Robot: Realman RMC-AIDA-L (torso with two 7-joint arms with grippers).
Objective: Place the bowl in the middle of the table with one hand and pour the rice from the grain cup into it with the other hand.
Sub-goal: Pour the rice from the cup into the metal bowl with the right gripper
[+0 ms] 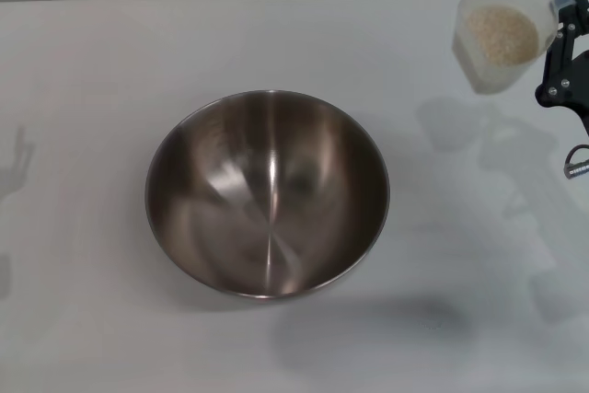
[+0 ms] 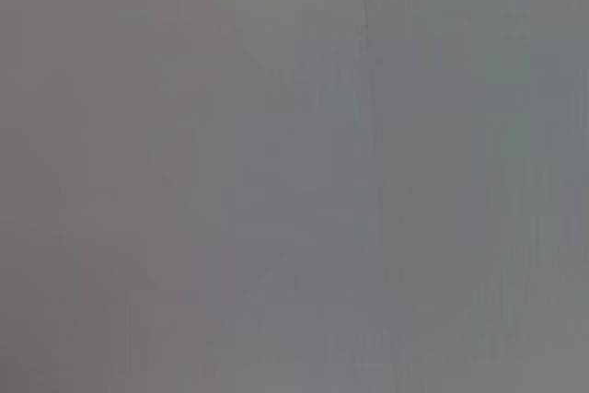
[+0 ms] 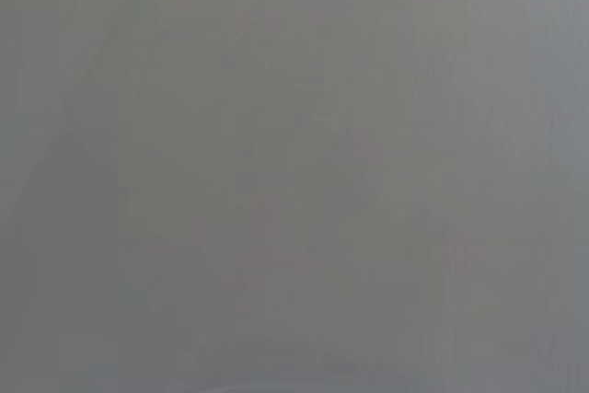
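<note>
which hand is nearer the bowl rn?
Right. The right hand holds the grain cup of rice up beyond the bowl's right rim. The left hand is not in view.

Soft, even overhead light. The bowl (image 1: 267, 192) shows a bright vertical glare streak; faint blurred shadows lie below the right gripper (image 1: 563, 29). Both wrist views are featureless grey blur.

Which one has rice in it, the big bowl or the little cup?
The little grain cup, held up by the right gripper, has the rice. The steel bowl on the table is empty.
</note>
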